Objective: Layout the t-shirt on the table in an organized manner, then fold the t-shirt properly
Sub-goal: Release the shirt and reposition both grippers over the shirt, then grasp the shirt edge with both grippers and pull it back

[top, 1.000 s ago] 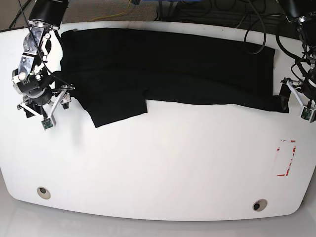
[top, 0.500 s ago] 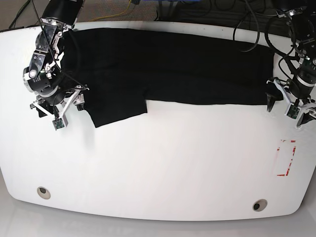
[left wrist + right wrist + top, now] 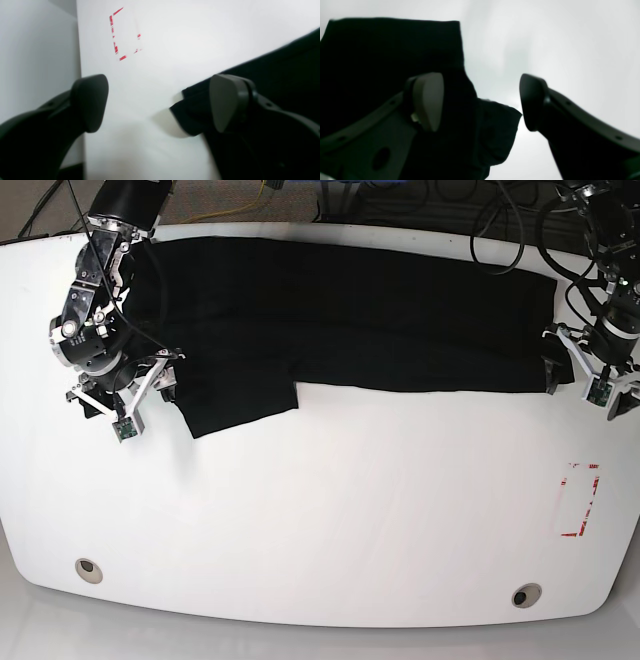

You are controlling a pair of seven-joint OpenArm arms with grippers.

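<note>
- While both arms hang well above the counter [image 3: 330, 520], the left tool [image 3: 157, 105] stands spread wide with nothing between its fingers; one finger [image 3: 91, 102] sits over bare white surface, the other [image 3: 225, 100] over the black cloth.
- A folded corner of the t-shirt [image 3: 190, 117] shows just beside that second finger, in view through the gap between the two; contact cannot be told.
- On the other side, the right tool [image 3: 480, 102] is also spread wide and grips nothing; one finger [image 3: 428, 100] hangs over the cloth, the other [image 3: 532, 100] over bare counter.
- A loose flap of the shirt lies between and below these fingers.
- Seen from the base view, the t-shirt [image 3: 340, 310] stretches as a long black band across the far part of the counter, with a flap reaching toward the near side by the right tool [image 3: 125, 395].
- At the band's opposite end stands the left tool [image 3: 580, 375].
- Near that tool, a red rectangle outline [image 3: 578, 500] marks the counter, clear of the shirt.
</note>
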